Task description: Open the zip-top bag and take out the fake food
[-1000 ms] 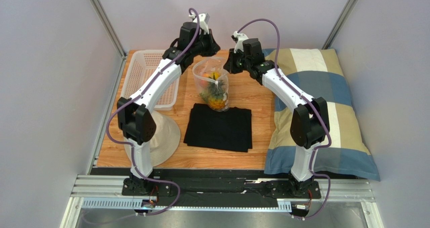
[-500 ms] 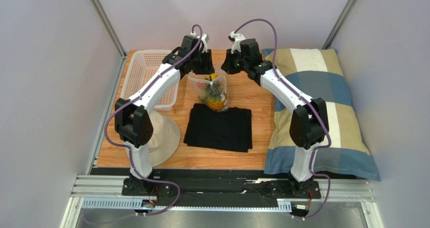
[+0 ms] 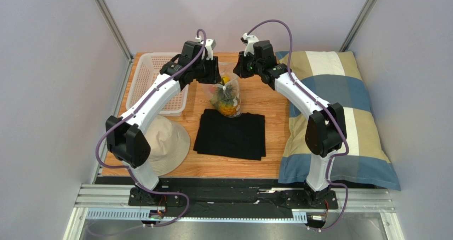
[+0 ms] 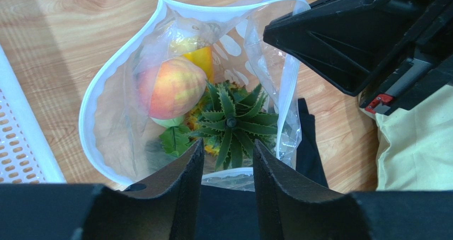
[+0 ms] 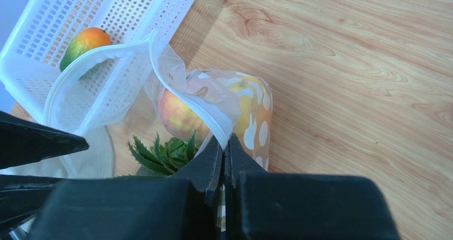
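The zip-top bag (image 3: 226, 94) stands upright on the table behind the black cloth, its mouth open (image 4: 127, 65). Inside I see a peach (image 4: 171, 88), a pineapple with a green crown (image 4: 233, 123), green leaves and a yellow-orange piece (image 4: 201, 59). My right gripper (image 5: 223, 140) is shut on the bag's white zip rim (image 5: 204, 112) and holds that side up. My left gripper (image 4: 227, 148) is open just over the bag's near rim, which runs between its fingers (image 4: 186, 181). An orange-green mango (image 5: 85, 41) lies in the white basket.
The white perforated basket (image 3: 154, 73) stands left of the bag. A folded black cloth (image 3: 231, 136) lies in front of it, a beige hat (image 3: 170, 144) at front left and a plaid pillow (image 3: 340, 118) on the right.
The bag's mouth is still wide open. My left arm has swung left and lower, its gripper now close over the bag. The right gripper has stayed on the rim.
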Robot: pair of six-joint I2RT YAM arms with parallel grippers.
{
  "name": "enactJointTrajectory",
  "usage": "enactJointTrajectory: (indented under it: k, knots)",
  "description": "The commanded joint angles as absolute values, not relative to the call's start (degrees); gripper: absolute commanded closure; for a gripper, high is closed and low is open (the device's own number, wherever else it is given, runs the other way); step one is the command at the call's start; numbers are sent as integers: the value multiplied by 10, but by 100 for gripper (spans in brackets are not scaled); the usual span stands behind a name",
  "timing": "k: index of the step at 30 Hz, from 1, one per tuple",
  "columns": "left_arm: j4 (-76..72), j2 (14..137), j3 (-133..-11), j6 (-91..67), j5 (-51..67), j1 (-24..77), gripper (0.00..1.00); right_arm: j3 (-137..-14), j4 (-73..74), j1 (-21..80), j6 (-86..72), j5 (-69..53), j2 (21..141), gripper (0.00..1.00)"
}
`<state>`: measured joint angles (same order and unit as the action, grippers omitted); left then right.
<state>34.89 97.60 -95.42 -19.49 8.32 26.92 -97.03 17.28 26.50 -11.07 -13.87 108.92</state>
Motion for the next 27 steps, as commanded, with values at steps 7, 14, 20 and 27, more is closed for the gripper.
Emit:
enactJointTrajectory:
  k: [7, 14, 20, 27]
  knots:
    - [368, 1050, -1029, -181, 105, 270, 55, -991, 156, 271, -105, -153, 1066, 100]
    - [407, 1073, -1046, -169, 109, 270, 47, -1000, 161, 269, -100, -156, 1070, 100]
    - [417, 1064, -1036, -159, 117, 270, 41, -1010, 166, 267, -94, -159, 1076, 100]
    - [429, 1031, -1021, -127, 44, 277, 51, -1020, 170, 268, -96, -164, 1084, 100]
